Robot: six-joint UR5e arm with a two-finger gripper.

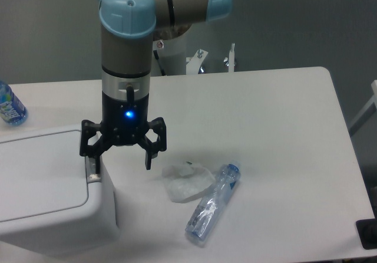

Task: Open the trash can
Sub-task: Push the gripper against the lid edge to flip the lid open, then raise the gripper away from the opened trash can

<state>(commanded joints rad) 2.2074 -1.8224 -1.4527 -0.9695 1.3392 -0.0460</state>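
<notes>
The white boxy trash can [53, 216] stands at the front left of the table, its flat lid [38, 177] down. A small grey push-button strip [92, 170] sits at the lid's right edge. My gripper [119, 157] hangs pointing down at the can's right edge, its fingers spread wide and empty. The left fingertip [89, 154] is just above the grey strip; I cannot tell whether it touches it. The right fingertip [148, 160] hangs over the table beside the can.
A crumpled clear plastic bottle [213, 204] and a crumpled white wrapper [187, 182] lie on the white table [265, 127] right of the can. A blue-labelled bottle [9, 105] stands at the far left edge. The arm's base [177, 56] is at the back.
</notes>
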